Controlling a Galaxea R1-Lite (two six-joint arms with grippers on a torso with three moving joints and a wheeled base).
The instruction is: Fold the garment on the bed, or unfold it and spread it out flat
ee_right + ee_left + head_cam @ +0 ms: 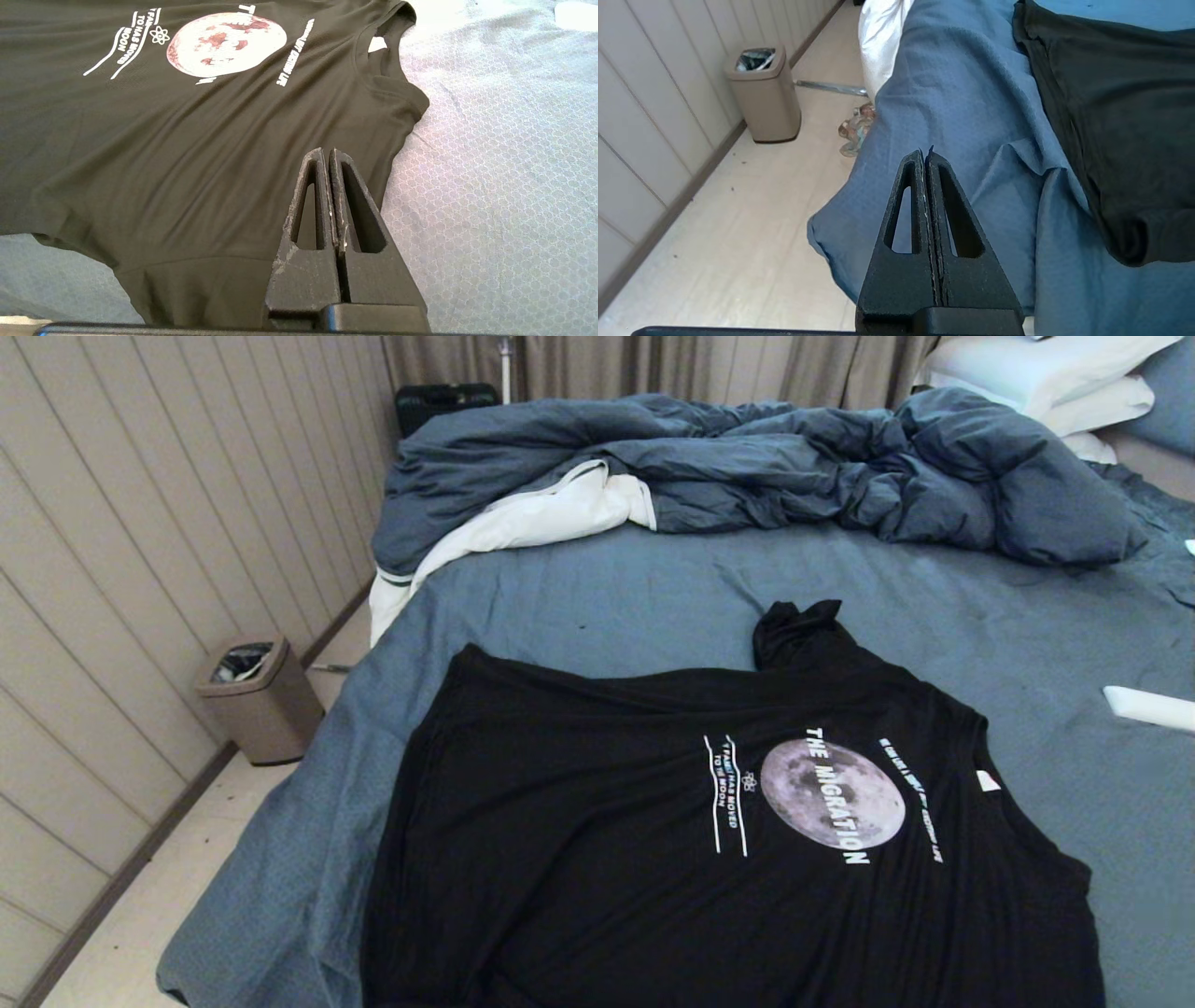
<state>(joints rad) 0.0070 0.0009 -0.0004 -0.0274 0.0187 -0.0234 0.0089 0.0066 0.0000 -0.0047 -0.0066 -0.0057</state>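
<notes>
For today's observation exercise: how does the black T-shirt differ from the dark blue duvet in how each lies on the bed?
The T-shirt lies spread mostly flat at the near edge, print up, one sleeve bunched; the duvet is heaped in crumpled folds at the far side. The T-shirt is black with a moon print; the duvet is plain blue with white lining showing. Both rest on the bed.

The left tool (926, 156) has its two black fingers pressed flat together, nothing between them. The right tool (327, 156) is closed the same way and empty. Neither arm shows in the head view.
</notes>
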